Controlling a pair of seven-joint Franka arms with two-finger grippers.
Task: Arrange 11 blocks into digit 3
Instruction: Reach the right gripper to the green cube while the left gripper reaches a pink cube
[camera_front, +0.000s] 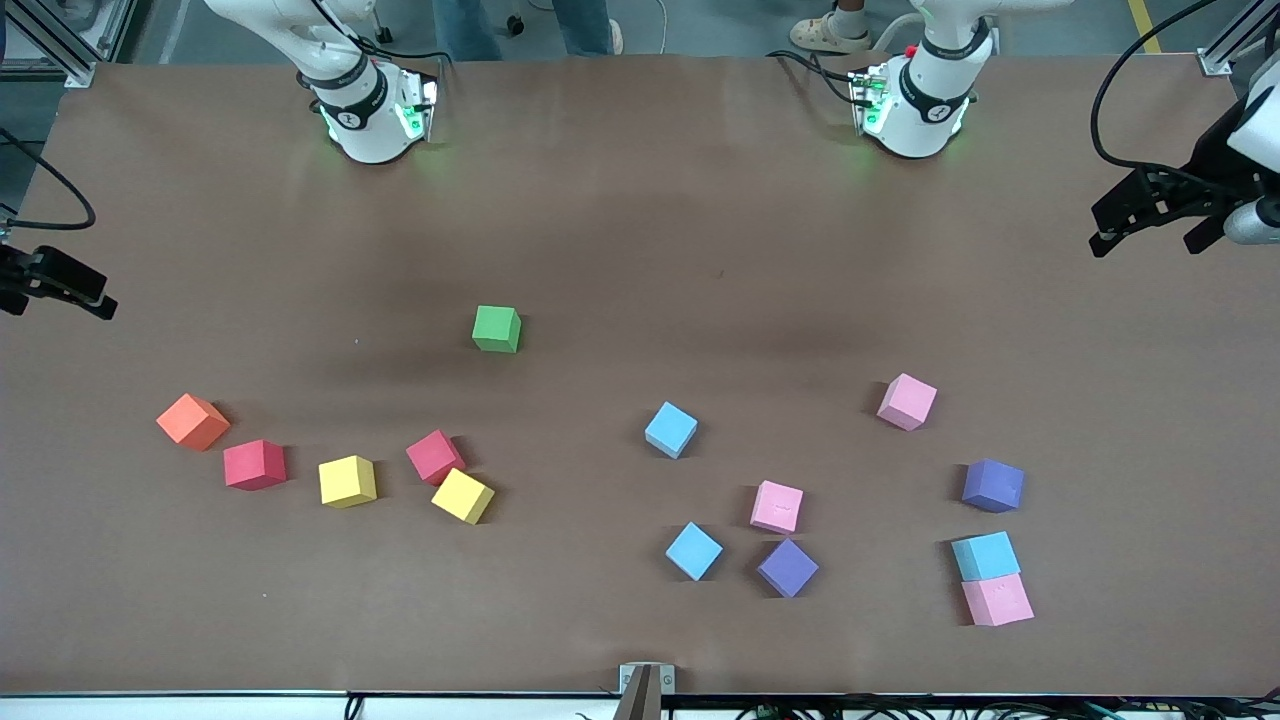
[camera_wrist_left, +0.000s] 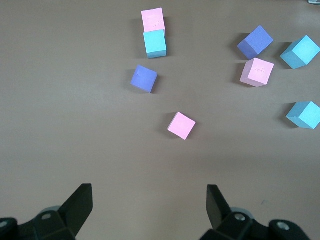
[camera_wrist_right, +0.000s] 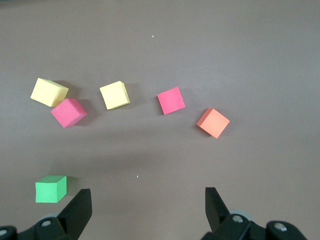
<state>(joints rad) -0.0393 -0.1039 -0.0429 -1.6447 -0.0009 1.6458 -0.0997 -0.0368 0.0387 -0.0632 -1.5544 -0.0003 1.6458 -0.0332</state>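
Fourteen cubes lie scattered: one green block (camera_front: 496, 329), two red, two yellow, three pink, three light blue, apparently two purple, one orange cube (camera_front: 192, 421). Left gripper (camera_wrist_left: 149, 206) and right gripper (camera_wrist_right: 148, 208) are held apart, waiting at the table's ends.

Robotics lab or test cell. Two white arm bases (camera_front: 370, 110) bolted along worktop (camera_front: 640, 230) edge, green status lights lit. Worktop covered in plain brown sheet. Aluminium extrusion framing (camera_front: 60, 45) at corners. Black cables (camera_front: 1130, 90) looping off edges, more wiring under front rim. Grey concrete-like floor past worktop; feet of standing people (camera_front: 830, 30) visible there. Loose coloured foam cubes (camera_front: 497, 329) as test props.
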